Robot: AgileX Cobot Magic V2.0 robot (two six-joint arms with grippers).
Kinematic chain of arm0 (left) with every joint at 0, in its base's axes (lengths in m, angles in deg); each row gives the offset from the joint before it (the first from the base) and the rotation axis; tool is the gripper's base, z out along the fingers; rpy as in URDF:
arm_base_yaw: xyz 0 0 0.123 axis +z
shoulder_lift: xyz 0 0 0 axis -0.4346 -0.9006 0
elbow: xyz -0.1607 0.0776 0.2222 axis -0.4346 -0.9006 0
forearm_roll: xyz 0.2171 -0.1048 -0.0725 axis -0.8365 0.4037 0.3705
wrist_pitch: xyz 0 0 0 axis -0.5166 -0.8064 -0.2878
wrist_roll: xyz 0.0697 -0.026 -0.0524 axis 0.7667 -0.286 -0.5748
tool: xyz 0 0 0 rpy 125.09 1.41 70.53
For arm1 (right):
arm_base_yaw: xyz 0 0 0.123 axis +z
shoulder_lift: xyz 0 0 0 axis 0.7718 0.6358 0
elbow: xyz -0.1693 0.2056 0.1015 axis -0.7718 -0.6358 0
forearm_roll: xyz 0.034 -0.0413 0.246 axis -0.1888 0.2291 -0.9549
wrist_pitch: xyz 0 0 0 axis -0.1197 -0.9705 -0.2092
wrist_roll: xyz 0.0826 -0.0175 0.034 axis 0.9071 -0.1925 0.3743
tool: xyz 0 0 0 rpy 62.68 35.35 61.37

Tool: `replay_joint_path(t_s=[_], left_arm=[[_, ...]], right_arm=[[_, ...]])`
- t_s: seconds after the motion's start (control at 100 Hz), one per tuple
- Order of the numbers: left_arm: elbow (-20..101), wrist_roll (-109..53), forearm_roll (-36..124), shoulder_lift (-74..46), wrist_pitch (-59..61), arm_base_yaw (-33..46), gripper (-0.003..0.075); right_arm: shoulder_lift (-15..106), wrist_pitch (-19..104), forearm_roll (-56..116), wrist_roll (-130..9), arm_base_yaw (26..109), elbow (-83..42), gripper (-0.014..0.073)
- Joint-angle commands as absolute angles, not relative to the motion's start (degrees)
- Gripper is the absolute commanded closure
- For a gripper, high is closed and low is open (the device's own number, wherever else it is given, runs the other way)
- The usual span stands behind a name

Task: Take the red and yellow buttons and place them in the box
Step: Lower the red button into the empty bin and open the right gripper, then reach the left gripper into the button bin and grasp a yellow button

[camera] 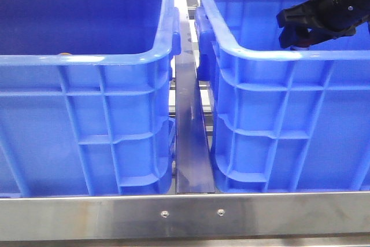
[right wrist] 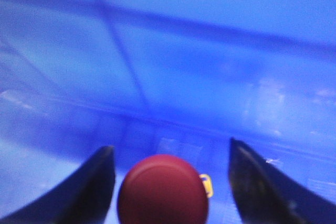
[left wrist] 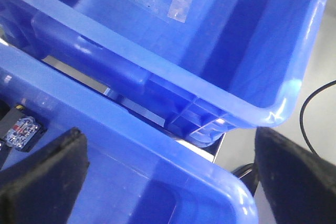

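Dark red, the domed cap of the red button is seen between the spread fingers of the right gripper, inside the blue right-hand box; contact with either finger cannot be told from the blurred wrist picture. A small yellow piece shows just beside the cap. The left gripper is held open above the rim of the left-hand box. Both boxes are set on a metal frame.
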State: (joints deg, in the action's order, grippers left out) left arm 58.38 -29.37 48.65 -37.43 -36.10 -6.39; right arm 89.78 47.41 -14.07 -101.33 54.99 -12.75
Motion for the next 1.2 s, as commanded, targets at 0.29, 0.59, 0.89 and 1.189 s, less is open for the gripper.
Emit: replay_joint_path(t_s=[0.29, 0.59, 0.89, 1.189], left_arm=[[60.45, -29.91, 50.75, -35.29, -32.02, -4.52, 0.0120], [60.45, -46.67, 38.13, -35.29, -27.14, 2.63, 0.0122], [60.45, -80.65, 17.71, -39.13, -30.87, 5.53, 0.0122], [60.45, -83.24, 19.49, -46.68, -30.47, 8.82, 0.0122]], right_arm=[[77.71, 45.02, -14.67, -101.99, 54.55, -14.91, 0.0085], [65.91, 45.83, -14.67, -101.99, 54.55, -22.82, 0.0085], [63.43, 45.03, -14.67, -101.93, 54.55, -23.67, 0.0085], [63.43, 42.86, -14.67, -101.93, 54.55, -23.67, 0.0085]])
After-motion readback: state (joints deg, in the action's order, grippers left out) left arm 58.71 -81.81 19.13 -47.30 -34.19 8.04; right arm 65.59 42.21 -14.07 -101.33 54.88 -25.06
